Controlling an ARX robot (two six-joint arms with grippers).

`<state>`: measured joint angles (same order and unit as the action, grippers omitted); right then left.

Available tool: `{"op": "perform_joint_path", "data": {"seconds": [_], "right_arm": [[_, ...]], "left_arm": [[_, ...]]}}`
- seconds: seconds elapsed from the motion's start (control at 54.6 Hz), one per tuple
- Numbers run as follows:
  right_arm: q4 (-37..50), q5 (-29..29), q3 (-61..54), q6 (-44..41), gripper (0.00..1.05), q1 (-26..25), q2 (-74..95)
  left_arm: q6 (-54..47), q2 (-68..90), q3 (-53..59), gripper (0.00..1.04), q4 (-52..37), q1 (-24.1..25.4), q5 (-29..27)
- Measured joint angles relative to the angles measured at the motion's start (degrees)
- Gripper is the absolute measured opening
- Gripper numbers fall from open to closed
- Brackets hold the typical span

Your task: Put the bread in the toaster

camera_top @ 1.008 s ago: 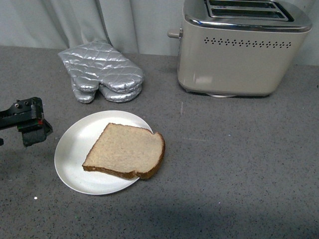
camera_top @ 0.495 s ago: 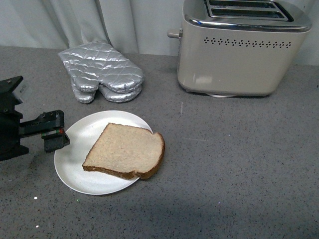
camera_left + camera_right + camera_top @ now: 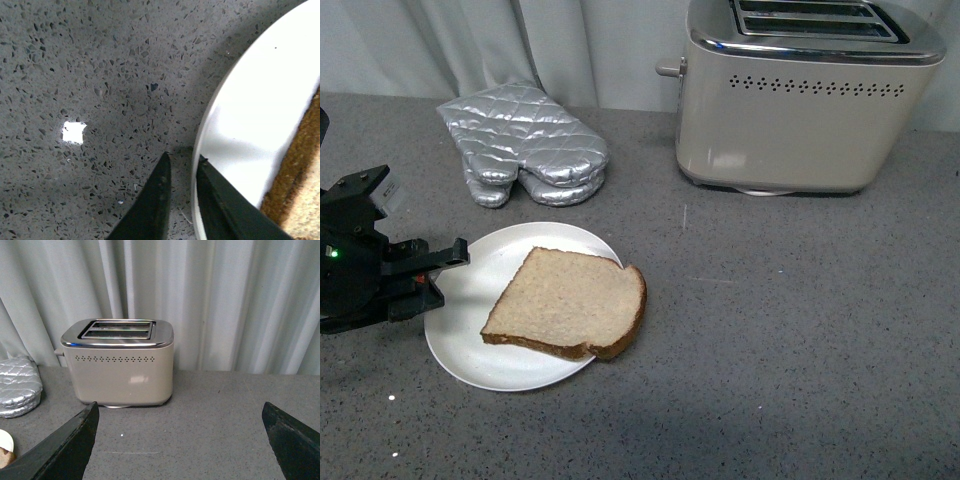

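Observation:
The bread (image 3: 568, 304), a light brown slice with a darker crust, lies flat on the round white plate (image 3: 480, 345) at the front left. My left gripper (image 3: 438, 275) is shut on the plate's left rim; in the left wrist view its fingers (image 3: 157, 200) straddle the rim of the plate (image 3: 250, 120), with the bread's crust (image 3: 295, 190) close by. The beige toaster (image 3: 790, 110) with a chrome top stands at the back right, slots empty, and also shows in the right wrist view (image 3: 120, 362). My right gripper (image 3: 180, 440) is open and empty, well short of the toaster.
A silver quilted oven mitt (image 3: 525, 145) lies at the back left, behind the plate, and shows in the right wrist view (image 3: 17, 387). The grey speckled counter (image 3: 770, 330) lies between plate and toaster. A pale curtain (image 3: 225, 300) hangs behind.
My left gripper has moved right from the table's left edge to the plate and shut on its rim. Plate and bread have shifted slightly to the left.

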<state>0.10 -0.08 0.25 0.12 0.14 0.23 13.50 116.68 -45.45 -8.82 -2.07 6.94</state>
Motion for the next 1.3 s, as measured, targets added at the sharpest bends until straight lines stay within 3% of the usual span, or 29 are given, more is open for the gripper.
{"op": "perform_joint_path", "data": {"seconds": [0.092, 0.348, 0.641, 0.99, 1.301], "right_arm": [[0.00, 0.00, 0.00, 0.02, 0.95, 0.00, 0.00], [0.00, 0.00, 0.00, 0.00, 0.95, 0.00, 0.00], [0.00, 0.00, 0.00, 0.02, 0.95, 0.00, 0.00], [0.00, 0.00, 0.00, 0.00, 0.95, 0.00, 0.00], [0.00, 0.00, 0.00, 0.02, 0.95, 0.00, 0.00]], "left_arm": [[1.90, -0.04, -0.11, 0.03, 0.42, 0.00, 1.49], [7.67, -2.51, -0.42, 0.03, 1.99, -2.32, 5.14], [16.04, -2.64, -4.81, 0.03, 0.13, -11.93, 5.16], [25.09, 7.69, -16.90, 0.03, 1.40, -23.65, 2.47], [30.12, 13.70, -24.70, 0.03, 5.66, -29.92, 2.01]]}}
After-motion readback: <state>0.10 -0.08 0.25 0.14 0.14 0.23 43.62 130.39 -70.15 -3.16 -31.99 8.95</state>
